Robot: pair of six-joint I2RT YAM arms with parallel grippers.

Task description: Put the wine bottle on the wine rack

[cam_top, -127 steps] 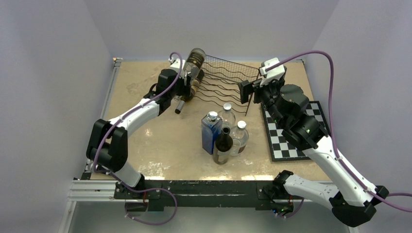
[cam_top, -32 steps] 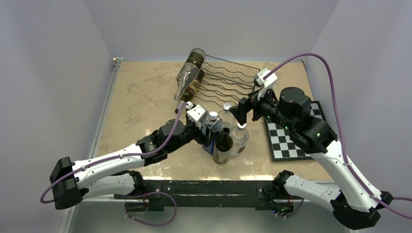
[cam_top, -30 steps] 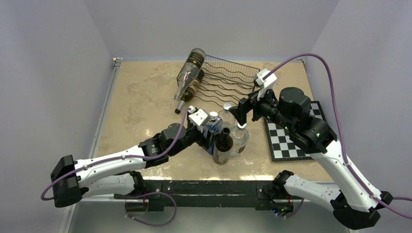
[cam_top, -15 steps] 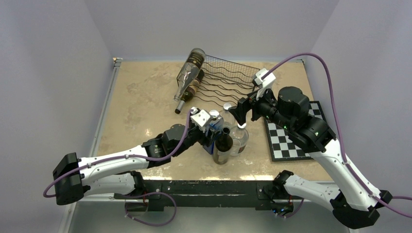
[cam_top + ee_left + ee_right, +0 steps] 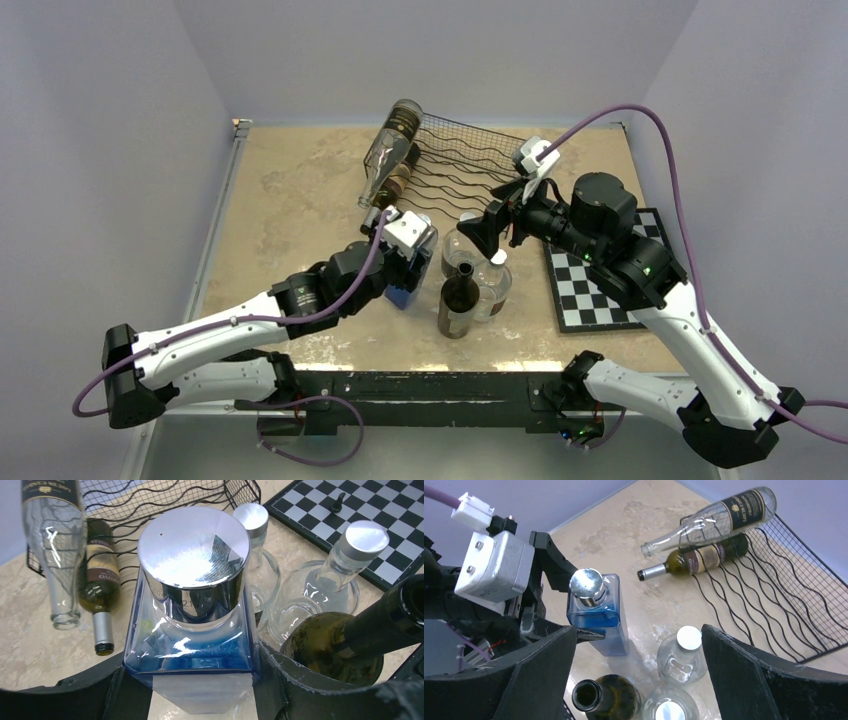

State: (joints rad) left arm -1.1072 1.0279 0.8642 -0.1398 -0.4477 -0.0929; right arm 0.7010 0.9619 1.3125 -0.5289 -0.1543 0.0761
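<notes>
- Near the middle of the table, left gripper is half closed, jaws clamped on both flat sides of the blue bottle, high on the body under its silver cap
- Cannot tell if the bottle base is off the table yet
- Right gripper is spread wide, empty, hovering over the clear round bottles
- Wine rack sits at the far side; a clear bottle and a dark green bottle already lie on its left end, necks pointing toward the arms
- Step in hand, as I judge it: carry the blue bottle to a free cradle right of those two
- To do it well: keep the squeeze firm, since glass is slick and the body looks heavy; lift clear of the open dark bottle before swinging; tip it onto its side with the neck toward the arms; lower until the wires bear it, then let go
- Risk: the right arm is in the path to the rack, and the hold is high so the bottle may swing
- Versus a second ago: the blue bottle was packed against the dark bottle in the cluster, now it is pulled left and apart; jaws have narrowed onto it
- Right gripper has shifted slightly toward the clear round bottles; rack bottles unchanged
</notes>
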